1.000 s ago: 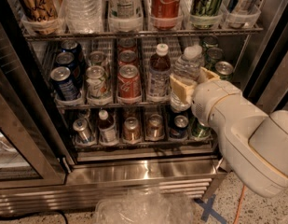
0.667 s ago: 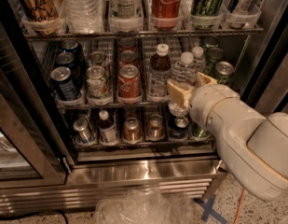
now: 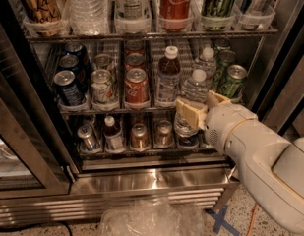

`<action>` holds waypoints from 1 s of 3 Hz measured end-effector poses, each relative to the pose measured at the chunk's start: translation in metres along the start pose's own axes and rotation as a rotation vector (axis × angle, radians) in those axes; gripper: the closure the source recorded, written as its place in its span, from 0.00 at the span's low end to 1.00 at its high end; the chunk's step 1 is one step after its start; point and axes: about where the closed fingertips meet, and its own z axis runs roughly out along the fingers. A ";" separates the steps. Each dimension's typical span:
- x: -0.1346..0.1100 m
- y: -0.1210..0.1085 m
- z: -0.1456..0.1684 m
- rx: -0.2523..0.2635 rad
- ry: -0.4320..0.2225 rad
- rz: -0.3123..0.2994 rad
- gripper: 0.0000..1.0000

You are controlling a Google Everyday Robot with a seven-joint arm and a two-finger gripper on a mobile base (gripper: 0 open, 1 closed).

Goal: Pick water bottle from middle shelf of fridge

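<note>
The water bottle, clear and ribbed with a white cap, sits between the tan fingers of my gripper, which is shut on it. The bottle hangs at the front edge of the middle shelf of the fridge, in the fifth lane from the left, its base dipping below the rack's front. My white arm reaches in from the lower right. A second clear bottle stands behind it in the same lane.
A white-capped brown drink bottle stands just left of the held bottle, and green cans just right. Red cans and blue cans fill the left lanes. The fridge door is at left, crumpled plastic on the floor.
The gripper has drawn the water bottle forward and down out of its lane, uncovering a second bottle behind it. The arm has pulled back a little with it.
</note>
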 end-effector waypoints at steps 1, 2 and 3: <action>-0.003 0.003 -0.001 -0.015 -0.012 0.000 1.00; 0.000 0.011 0.004 -0.060 -0.017 0.004 1.00; 0.014 0.040 0.011 -0.195 0.000 -0.011 1.00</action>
